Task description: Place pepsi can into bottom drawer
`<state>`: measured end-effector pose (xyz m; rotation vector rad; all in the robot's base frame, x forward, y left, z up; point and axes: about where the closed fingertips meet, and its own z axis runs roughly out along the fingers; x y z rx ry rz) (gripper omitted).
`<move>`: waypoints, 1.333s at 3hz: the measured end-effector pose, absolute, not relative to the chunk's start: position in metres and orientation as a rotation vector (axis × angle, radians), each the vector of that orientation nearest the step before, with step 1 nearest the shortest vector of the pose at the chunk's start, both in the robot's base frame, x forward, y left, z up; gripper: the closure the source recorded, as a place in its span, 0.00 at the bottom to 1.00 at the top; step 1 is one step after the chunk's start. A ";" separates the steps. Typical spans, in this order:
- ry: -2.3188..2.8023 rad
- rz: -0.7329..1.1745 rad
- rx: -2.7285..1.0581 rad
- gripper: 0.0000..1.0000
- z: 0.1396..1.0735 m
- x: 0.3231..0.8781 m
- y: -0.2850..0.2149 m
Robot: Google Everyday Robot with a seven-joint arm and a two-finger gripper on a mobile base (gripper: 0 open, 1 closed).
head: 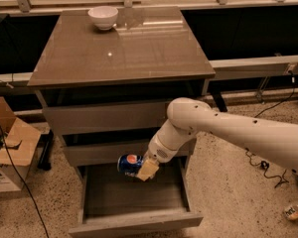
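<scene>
The pepsi can (128,163) is blue with a round red-white-blue logo and lies on its side in my gripper (143,170). The gripper is shut on the can and holds it above the back half of the open bottom drawer (134,221). The drawer is pulled out from the grey-brown cabinet (119,58), and its inside looks empty. My white arm (228,130) comes in from the right and bends down to the gripper. The far finger is hidden behind the can.
A white bowl (103,17) stands at the back left of the cabinet top. The two upper drawers (104,118) are closed. A cardboard box (10,148) and cables lie on the floor to the left; more cables and a bottle (294,209) lie to the right.
</scene>
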<state>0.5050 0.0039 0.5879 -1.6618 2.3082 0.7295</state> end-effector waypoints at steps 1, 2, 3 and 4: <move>2.308 0.729 -1.662 1.00 0.588 0.505 0.004; 2.332 0.753 -1.621 1.00 0.560 0.515 0.014; 2.373 0.813 -1.562 1.00 0.522 0.531 0.023; 2.427 0.890 -1.503 1.00 0.469 0.543 0.030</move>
